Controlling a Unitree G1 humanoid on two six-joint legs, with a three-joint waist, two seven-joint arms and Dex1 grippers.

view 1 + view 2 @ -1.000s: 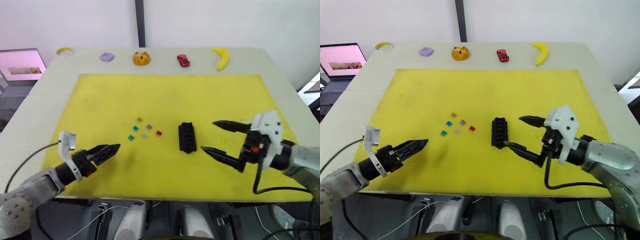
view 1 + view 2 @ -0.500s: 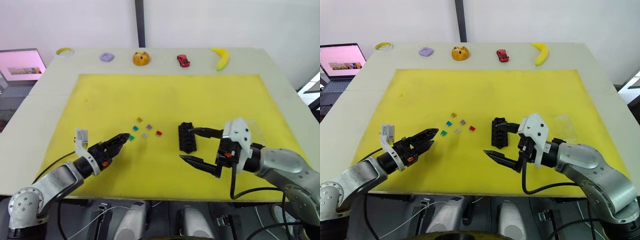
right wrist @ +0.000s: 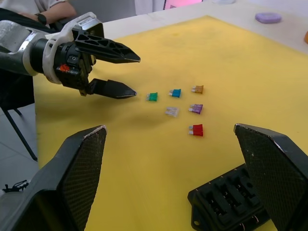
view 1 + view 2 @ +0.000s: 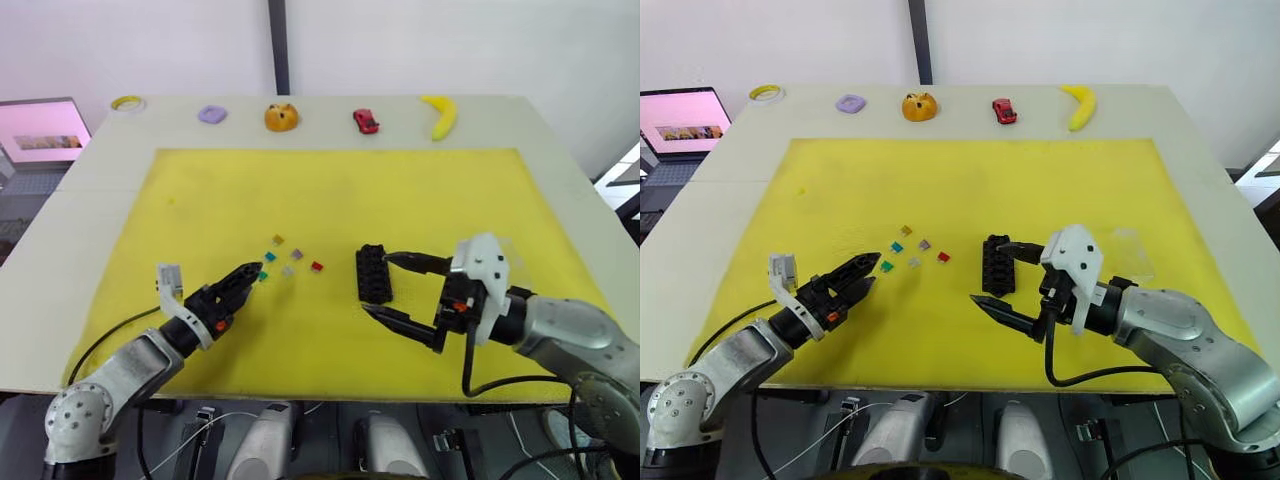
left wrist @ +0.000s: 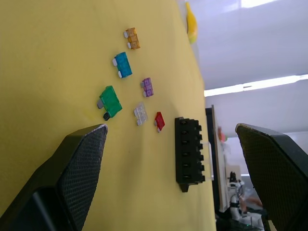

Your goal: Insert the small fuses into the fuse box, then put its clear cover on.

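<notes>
We judged the first fuse pickup to be in hand: our left end effector (image 4: 854,276) stood open and empty, tips just short of the green fuse (image 4: 887,266), nearest of the small fuses (image 4: 912,251) scattered on the yellow mat (image 4: 970,180). Next it needed a fine pinch. Our right end effector (image 4: 997,275) gaped wide near the fuse box (image 4: 995,266), not touching; the clear cover (image 4: 1130,252) lay beyond.

- A robot test lab or office room: plain white walls behind a pale rectangular desk (image 4: 90,200).
- A flat yellow work mat (image 4: 340,200) covers the desk.
- An open laptop with a pink screen (image 4: 680,118) stands beside it.
</notes>
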